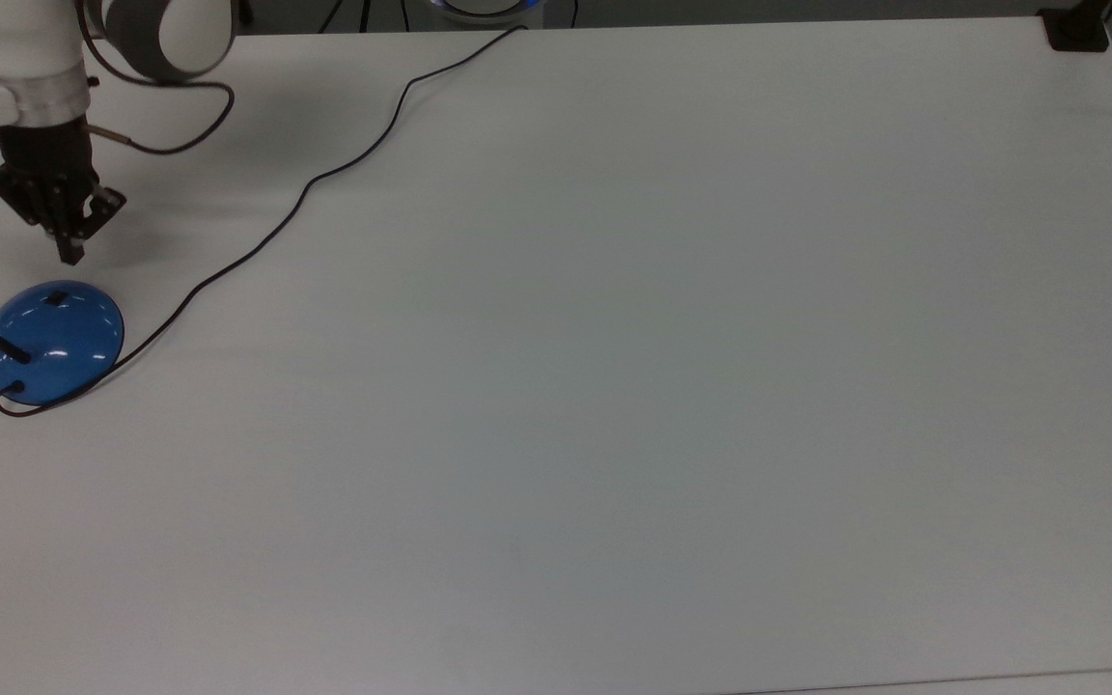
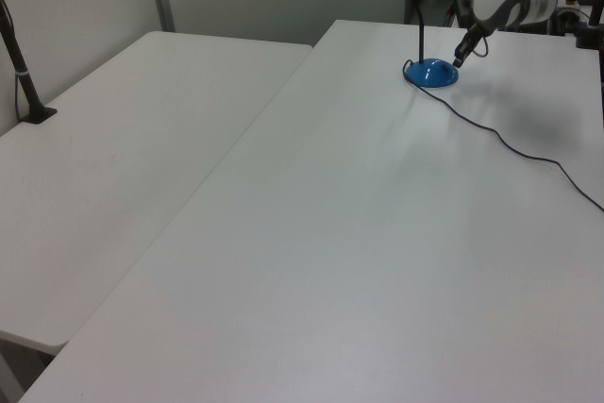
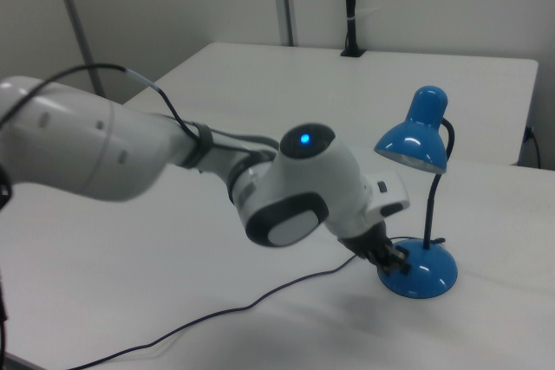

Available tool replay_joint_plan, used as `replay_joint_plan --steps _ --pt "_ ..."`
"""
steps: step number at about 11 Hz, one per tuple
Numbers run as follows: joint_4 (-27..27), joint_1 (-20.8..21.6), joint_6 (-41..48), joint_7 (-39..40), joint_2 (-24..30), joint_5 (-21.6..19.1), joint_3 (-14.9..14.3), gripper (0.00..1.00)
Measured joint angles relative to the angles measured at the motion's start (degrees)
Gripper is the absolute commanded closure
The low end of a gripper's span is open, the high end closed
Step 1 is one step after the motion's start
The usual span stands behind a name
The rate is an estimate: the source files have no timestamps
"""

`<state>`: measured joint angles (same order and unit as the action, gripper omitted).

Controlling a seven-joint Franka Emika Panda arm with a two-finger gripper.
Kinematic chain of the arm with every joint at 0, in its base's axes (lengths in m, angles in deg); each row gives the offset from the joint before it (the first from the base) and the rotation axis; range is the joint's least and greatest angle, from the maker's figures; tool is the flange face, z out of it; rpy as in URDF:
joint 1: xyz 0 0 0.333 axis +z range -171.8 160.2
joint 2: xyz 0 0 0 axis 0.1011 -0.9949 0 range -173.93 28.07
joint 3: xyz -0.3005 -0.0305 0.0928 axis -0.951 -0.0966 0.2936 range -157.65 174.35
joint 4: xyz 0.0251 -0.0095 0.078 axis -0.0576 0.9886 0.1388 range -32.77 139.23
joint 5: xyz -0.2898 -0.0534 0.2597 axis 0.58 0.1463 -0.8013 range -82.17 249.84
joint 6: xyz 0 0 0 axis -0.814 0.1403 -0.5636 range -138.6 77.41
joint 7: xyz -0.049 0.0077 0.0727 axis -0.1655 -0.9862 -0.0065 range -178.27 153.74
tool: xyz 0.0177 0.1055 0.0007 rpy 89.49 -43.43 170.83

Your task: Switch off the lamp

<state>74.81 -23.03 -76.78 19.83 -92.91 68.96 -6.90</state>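
just beside the glossy blue dome-based lamp, unlit on the white table, hangs the black gripper, fingers pressed together, clear of the black rocker switch.
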Motion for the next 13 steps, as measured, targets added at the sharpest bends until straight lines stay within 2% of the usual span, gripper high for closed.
replay_joint_plan --steps 2,4,5,6,8,9,10,13 --pt "0.1 0.2 8.6 -3.7 5.0 -0.1 0.6 0.88" --pt "0.2 1.6 16.7 -11.4 10.0 0.1 2.1 0.8" --pt "0.2 3.2 19.9 -16.2 12.0 1.4 2.8 0.77" --pt "0.0 4.9 22.6 -22.2 13.8 4.2 4.1 0.69" --pt "-3.0 8.2 30.8 -31.9 15.6 8.6 6.4 0.31" --pt "-6.3 10.1 37.2 -33.4 16.0 10.2 6.6 0.12" --pt "-9.9 12.0 44.0 -33.5 16.2 12.7 6.7 0.0" --pt "-16.4 18.3 54.8 -33.1 16.4 18.3 6.9 0.0"
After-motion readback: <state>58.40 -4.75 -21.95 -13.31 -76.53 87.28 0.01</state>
